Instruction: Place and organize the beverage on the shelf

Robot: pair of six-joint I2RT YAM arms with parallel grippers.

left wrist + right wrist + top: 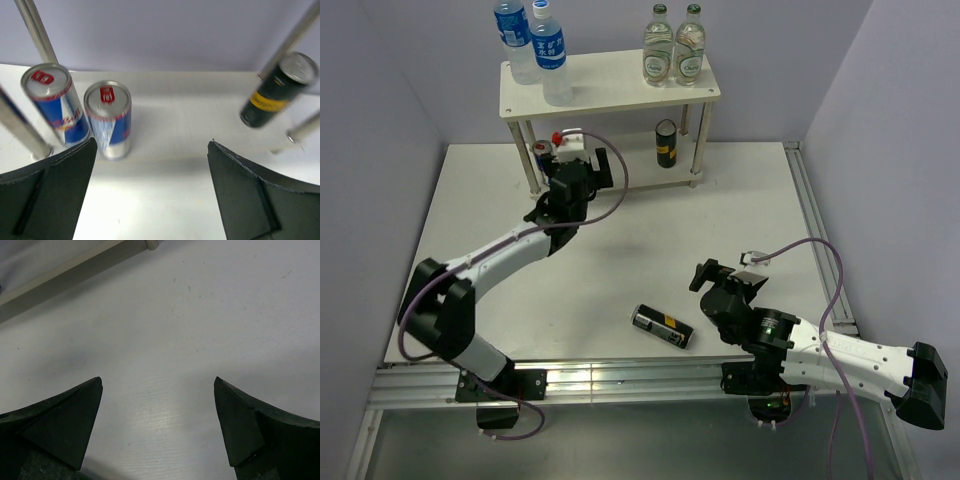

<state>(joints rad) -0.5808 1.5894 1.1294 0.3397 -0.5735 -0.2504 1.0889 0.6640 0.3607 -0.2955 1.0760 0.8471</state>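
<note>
The shelf [610,85] stands at the back of the table. On its top board, at the left, are two blue-labelled water bottles [542,50]. Under that board, in the left wrist view, two blue-and-silver cans [110,120] stand upright side by side, between shelf legs [37,30]. A dark can with a yellow band [277,90] stands further right. Just in front of the blue cans my left gripper [152,145] is open and touches nothing. Another dark can [662,326] lies on its side on the table. To its right my right gripper [705,275] is open over bare table and empty.
Two clear green-capped bottles [675,45] stand on the right of the top board. A metal rail [820,240] runs along the table's right edge and another along the near edge. A pale strip [75,267] crosses the top left of the right wrist view.
</note>
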